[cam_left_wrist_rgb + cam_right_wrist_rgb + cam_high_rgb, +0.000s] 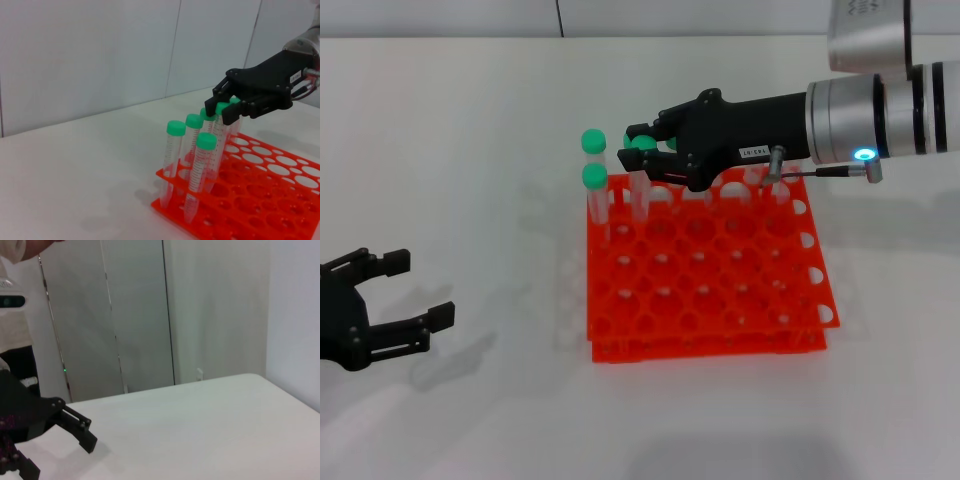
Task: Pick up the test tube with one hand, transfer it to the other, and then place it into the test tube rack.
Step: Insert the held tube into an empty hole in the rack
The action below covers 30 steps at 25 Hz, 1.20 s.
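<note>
The orange-red test tube rack (720, 290) stands in the middle of the white table. My right gripper (642, 150), with the white label and blue ring, reaches over the rack's back left part. Its fingers are closed around the green cap of the test tube (640, 146), which stands upright with its lower end in a rack hole. The left wrist view shows this gripper (222, 106) on the tube's cap (221, 108) above the rack (260, 200). My left gripper (420, 290) is open and empty, low over the table at the front left.
Several other green-capped tubes (594, 178) stand upright in holes along the rack's back left corner, close beside the held one (205, 141). The right wrist view shows bare table, walls, part of a person and the left gripper's fingers (75, 427).
</note>
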Available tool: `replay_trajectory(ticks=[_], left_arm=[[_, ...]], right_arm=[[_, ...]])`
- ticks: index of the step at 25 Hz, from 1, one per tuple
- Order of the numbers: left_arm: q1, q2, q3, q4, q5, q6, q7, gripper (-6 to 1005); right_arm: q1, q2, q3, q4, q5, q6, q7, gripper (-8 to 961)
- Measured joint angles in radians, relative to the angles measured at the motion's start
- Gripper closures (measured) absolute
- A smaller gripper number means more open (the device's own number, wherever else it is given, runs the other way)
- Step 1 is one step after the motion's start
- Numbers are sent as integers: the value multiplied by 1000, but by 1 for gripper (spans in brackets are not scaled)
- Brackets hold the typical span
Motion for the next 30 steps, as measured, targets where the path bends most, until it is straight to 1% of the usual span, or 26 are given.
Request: replay_trajectory(ticks=[8, 24, 29, 30], left_arm=[[-7, 0, 0, 0, 0, 1, 0, 106], [-31, 3, -3, 0, 14, 0, -1, 106], [-44, 3, -5, 0, 31, 0, -2, 106], [-45, 3, -5, 0, 34, 1, -2, 106]], right_arm=[[10, -1, -40, -1, -1, 36, 16, 642], [-7, 0, -36, -20, -1, 41, 10, 636], [-10, -1, -36, -22, 0, 41, 10, 469], [-15, -2, -36, -29, 2, 38, 12, 468]])
